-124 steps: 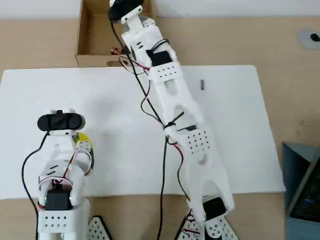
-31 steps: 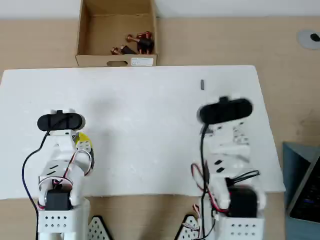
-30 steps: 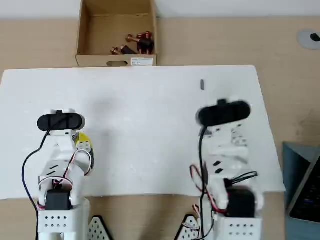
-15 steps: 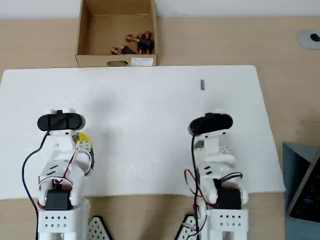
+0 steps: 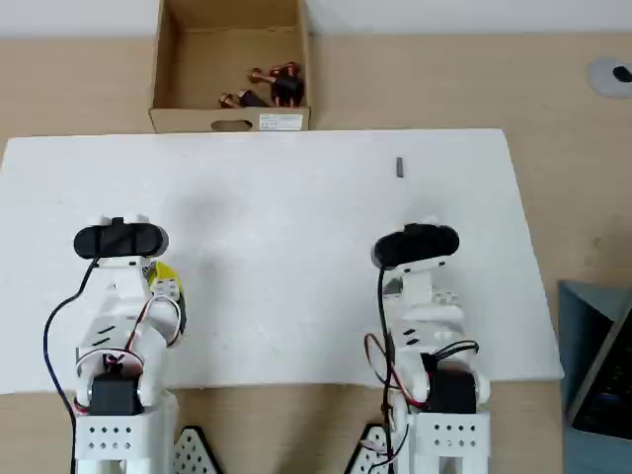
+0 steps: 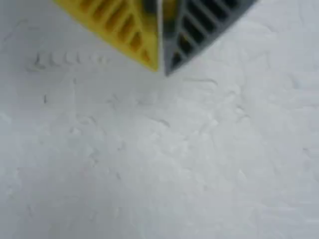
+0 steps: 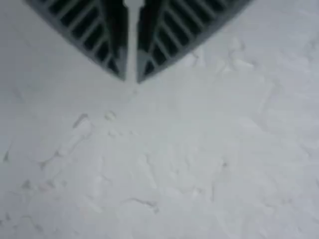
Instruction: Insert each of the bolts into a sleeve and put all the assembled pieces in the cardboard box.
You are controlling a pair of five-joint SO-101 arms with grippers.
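The left gripper (image 6: 160, 69) and right gripper (image 7: 130, 77) are resting closed, holding nothing, over the mat (image 5: 257, 217). Assembled pieces (image 5: 272, 87) are lying in the box (image 5: 170, 79). 1 small dark part (image 5: 399, 167) is lying alone on the mat, likely risking being overlooked and left unboxed.

Open cardboard box (image 5: 197, 59), copper-and-dark assembled pieces (image 5: 269, 87) clustered inside; small grey piece (image 5: 399, 167) lying well apart
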